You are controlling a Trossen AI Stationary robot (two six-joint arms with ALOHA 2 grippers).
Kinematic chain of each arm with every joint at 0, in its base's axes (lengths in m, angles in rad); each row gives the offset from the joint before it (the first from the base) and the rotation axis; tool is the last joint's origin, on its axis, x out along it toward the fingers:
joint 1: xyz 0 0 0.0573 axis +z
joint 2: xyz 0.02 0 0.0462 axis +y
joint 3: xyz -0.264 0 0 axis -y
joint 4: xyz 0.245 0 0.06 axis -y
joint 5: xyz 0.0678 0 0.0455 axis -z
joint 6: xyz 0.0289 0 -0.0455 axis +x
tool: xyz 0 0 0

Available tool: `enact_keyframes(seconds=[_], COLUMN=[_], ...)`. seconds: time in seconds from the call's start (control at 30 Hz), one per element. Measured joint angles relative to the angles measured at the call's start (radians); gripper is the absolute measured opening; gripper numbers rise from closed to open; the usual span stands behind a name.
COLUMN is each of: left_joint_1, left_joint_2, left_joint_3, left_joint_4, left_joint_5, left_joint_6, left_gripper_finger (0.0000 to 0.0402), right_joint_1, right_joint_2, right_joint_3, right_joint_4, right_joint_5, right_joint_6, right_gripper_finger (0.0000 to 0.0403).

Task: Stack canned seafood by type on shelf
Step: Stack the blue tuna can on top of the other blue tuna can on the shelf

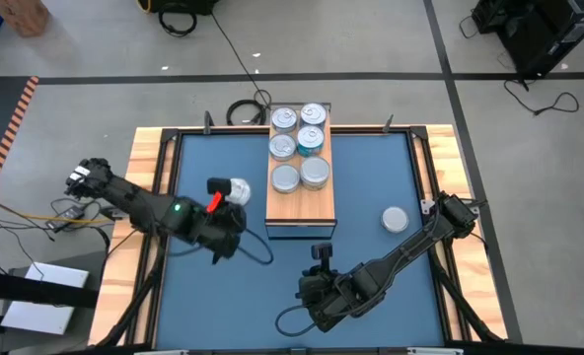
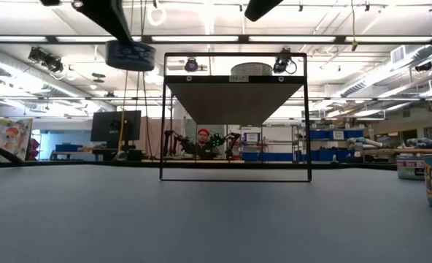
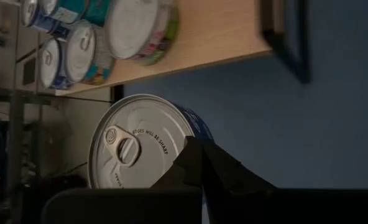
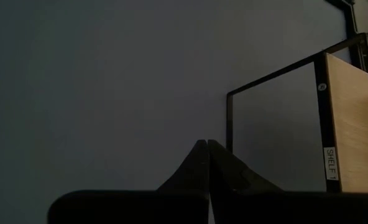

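The shelf (image 1: 302, 202) already carries 6 tins (image 1: 300, 146) in 2 rows, filling its far and middle parts; its near end is bare wood. Whether the rows are sorted by type, or any tins stand 2 high, cannot be told from above.

The left gripper (image 1: 231, 202) hangs just left of the shelf with its fingers (image 3: 199, 165) shut on the rim of a 7th tin (image 1: 237, 190), a blue-sided one with its pull-tab lid showing in the left wrist view. It is lifted off the counter (image 1: 213, 296) and not yet over the shelf.

2 more tins lie on the counter right of the shelf, untouched.

The right gripper (image 1: 312, 296) waits raised near the counter's front edge, fingers closed on nothing.

So about 2 thirds looks done: 3 tins remain, 1 in hand.
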Motion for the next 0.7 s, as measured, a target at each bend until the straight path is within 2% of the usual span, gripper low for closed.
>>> enact_keyframes(seconds=[0.2, 0.7], left_joint_1=[0.136, 0.423], left_joint_2=[-0.001, -0.02], left_joint_3=[0.0, 0.0], left_joint_4=[0.08, 0.32], left_joint_5=[0.016, 0.194], left_joint_6=[0.176, 0.473], left_gripper_finger=[0.0, 0.0], right_joint_1=[0.0, 0.003], right_joint_2=[0.0, 0.0], right_joint_3=[0.0, 0.0], right_joint_4=[-0.005, -0.036], right_joint_5=[0.0, -0.008], right_joint_6=[0.0, 0.008], right_gripper_finger=[0.0004, 0.0004])
